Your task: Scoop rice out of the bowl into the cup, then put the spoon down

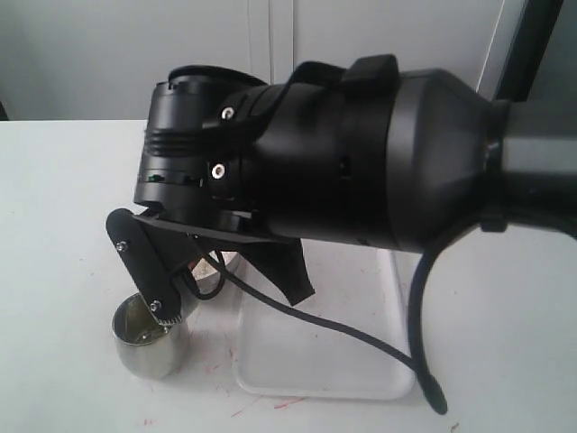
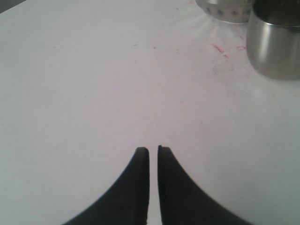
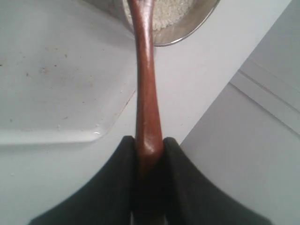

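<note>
Jaws of the right tool are clamped on the end of the spoon, one on each side of its reddish-brown handle. The handle runs out from them across the rim of the bowl and above the rice lying inside. The spoon's head is cut off at the frame edge. Just beside the bowl lies a clear shallow tray with a few dark specks on its floor. The left tool holds nothing, its jaws drawn together with only a sliver between them, over the white table. The cup stands well ahead of it, close to the bowl, and its contents cannot be made out. One spoon, one bowl, one cup, one tray, two tools.
</note>
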Motion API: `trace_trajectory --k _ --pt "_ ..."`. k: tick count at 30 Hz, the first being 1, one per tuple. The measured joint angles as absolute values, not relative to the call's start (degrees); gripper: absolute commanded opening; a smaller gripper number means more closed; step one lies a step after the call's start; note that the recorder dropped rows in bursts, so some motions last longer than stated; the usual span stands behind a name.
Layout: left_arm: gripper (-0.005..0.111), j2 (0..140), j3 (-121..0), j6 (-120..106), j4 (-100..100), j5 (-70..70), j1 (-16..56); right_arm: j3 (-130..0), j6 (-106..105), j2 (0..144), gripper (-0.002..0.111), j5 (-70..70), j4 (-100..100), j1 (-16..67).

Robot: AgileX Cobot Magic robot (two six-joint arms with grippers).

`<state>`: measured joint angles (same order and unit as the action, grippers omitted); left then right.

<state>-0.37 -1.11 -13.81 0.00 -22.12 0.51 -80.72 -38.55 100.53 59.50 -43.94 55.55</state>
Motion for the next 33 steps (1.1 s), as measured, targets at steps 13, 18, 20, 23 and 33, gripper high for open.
trace_trajectory --k 13,18,20,23,33 --pt "0.014 -0.37 -1.11 -13.81 0.0 -22.12 0.51 -80.72 -41.75 102.42 0.0 57.96 -48.34 56.9" --pt "0.014 -0.37 -1.11 -13.81 0.0 -22.12 0.51 -80.72 -41.98 103.8 0.0 58.07 -50.57 57.25" --pt "0.014 -0.37 -1.11 -13.81 0.0 -22.12 0.51 -80.72 -41.98 104.12 0.0 58.3 -51.99 57.61" --pt "0.014 -0.37 -1.11 -13.81 0.0 -22.12 0.51 -80.72 -42.11 104.22 0.0 58.4 -53.72 58.4" --pt "0.014 -0.37 -1.11 -13.81 0.0 -22.12 0.51 -80.72 -42.95 104.36 0.0 59.38 -55.95 59.53"
